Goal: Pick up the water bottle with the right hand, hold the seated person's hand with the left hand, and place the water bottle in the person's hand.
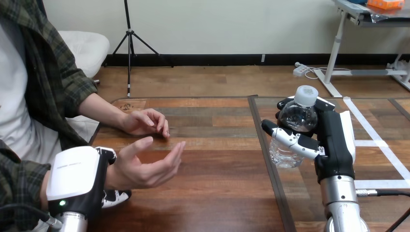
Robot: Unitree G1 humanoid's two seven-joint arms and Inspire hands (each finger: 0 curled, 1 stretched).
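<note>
Water bottle [300, 116] at 3 o'clock of the view: clear plastic, white cap on, nearly upright, cap leaning slightly toward 1 o'clock. Clasped round the middle by the right hand [333, 140], fingers curled across the front. Person's near hand [145, 166] at 8 o'clock: palm up, fingers loosely bent, thumb raised toward 1 o'clock, wrist clasped by the left hand [77, 174]. Well apart from the bottle, at its 9 o'clock.

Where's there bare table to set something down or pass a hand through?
Free: the middle of the wooden table, between the person's upturned hand and the right hand shut on the clear plastic water bottle. Crowded: left side, where the left hand grips the person's wrist beside the person's resting hand.
</note>
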